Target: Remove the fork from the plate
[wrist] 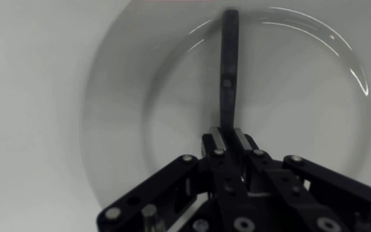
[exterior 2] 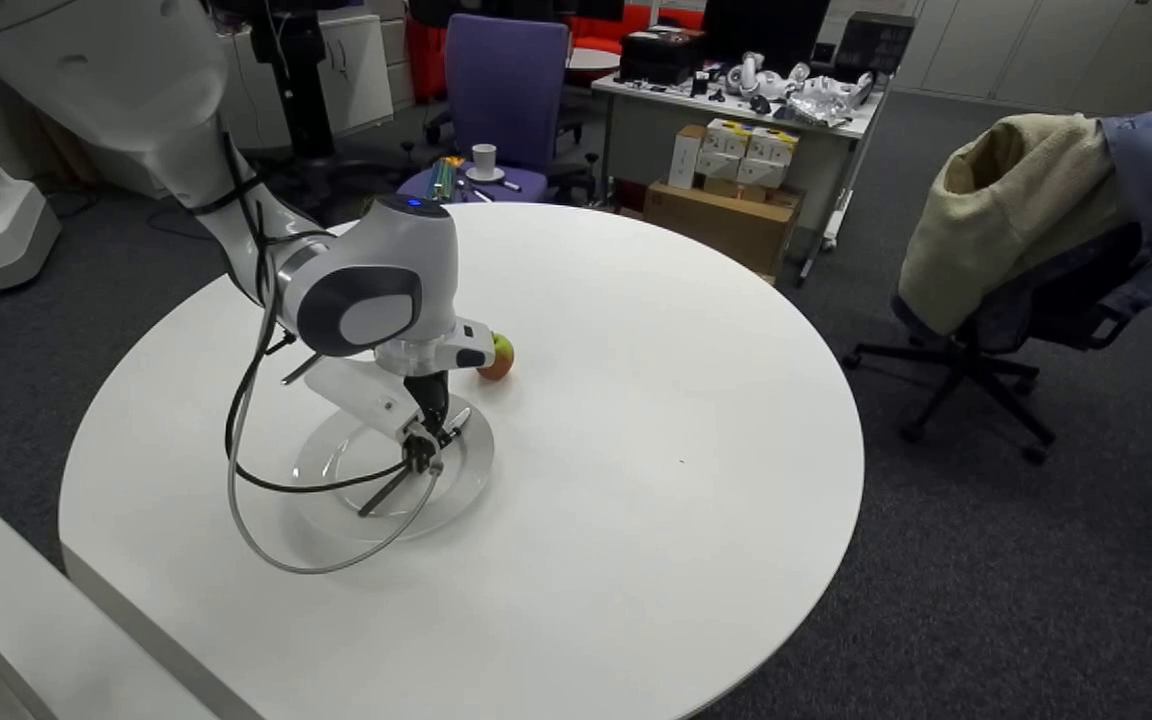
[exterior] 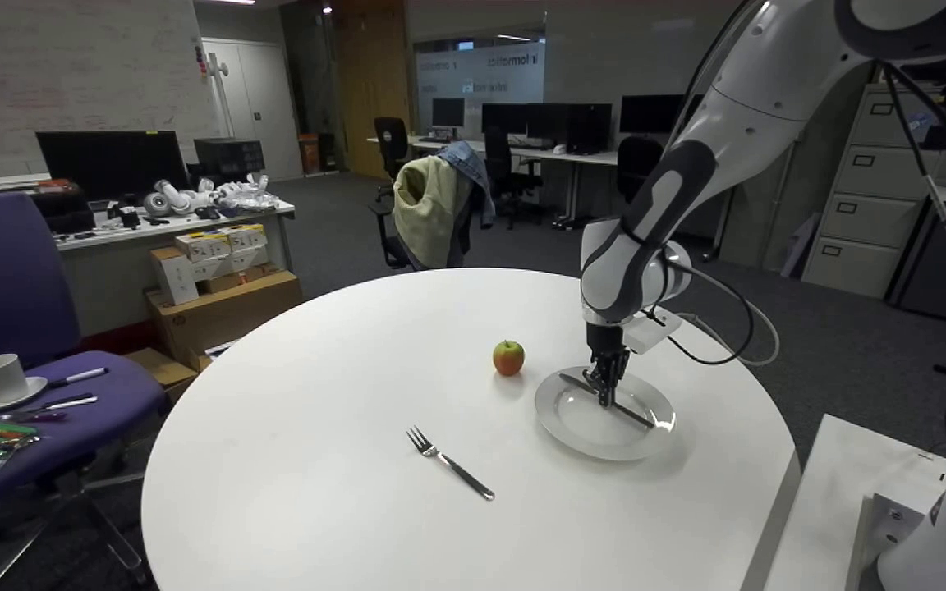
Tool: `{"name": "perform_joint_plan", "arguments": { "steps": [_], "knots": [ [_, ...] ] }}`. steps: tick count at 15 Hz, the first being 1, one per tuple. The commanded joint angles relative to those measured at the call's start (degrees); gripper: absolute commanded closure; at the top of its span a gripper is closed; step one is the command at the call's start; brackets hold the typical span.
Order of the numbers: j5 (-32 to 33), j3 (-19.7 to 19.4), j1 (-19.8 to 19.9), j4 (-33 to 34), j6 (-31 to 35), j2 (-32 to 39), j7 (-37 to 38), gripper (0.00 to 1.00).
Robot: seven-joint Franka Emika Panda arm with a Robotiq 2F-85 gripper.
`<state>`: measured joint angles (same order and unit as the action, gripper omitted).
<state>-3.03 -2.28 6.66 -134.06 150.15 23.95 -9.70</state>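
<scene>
The knife [exterior: 633, 415], a slim straight metal utensil, lies across the round white plate [exterior: 604, 451]; I cannot make out tines on it. Both show in an exterior view too, with the knife [exterior 2: 386, 491] on the plate [exterior 2: 477, 450]. My gripper [exterior: 607, 400] points down over the plate's middle, also in an exterior view [exterior 2: 421, 462]. In the wrist view the gripper's fingertips [wrist: 226, 130] sit snug on both sides of the knife [wrist: 229, 58], near its middle. Its far end reaches the plate's rim [wrist: 114, 112]. The part behind the fingers is hidden.
A red-green apple [exterior: 508, 358] stands beside the plate. A silver fork [exterior: 450, 464] lies on the white round table [exterior: 292, 394]. A purple chair [exterior: 38, 353] with a cup stands off the table. Cables [exterior 2: 286, 570] hang from the arm over the plate.
</scene>
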Motion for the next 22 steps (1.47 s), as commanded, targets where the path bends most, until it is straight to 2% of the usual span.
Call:
{"name": "perform_joint_plan", "arguments": {
  "steps": [1, 6, 8, 10, 13, 17, 22],
  "knots": [
    [1.8, -0.5, -1.6, 0.1, -2.0, -2.7, 3.1, 0.97],
    [3.2, 0.5, -5.6, 2.4, -3.5, -6.7, 8.4, 0.97],
    [-0.9, 3.4, -5.8, 4.6, -5.2, -7.3, 8.1, 0.97],
    [-7.7, 7.2, -5.4, 7.9, -8.7, -7.0, 6.8, 0.97],
    [-12.4, 9.6, -6.6, 12.3, -11.4, -4.9, 7.6, 0.97],
    [-8.0, 8.4, -9.2, 15.2, -10.9, -1.4, 8.9, 0.97],
    [-3.6, 7.1, -10.3, 18.5, -11.3, 4.3, 9.2, 0.97]
  ]
}}
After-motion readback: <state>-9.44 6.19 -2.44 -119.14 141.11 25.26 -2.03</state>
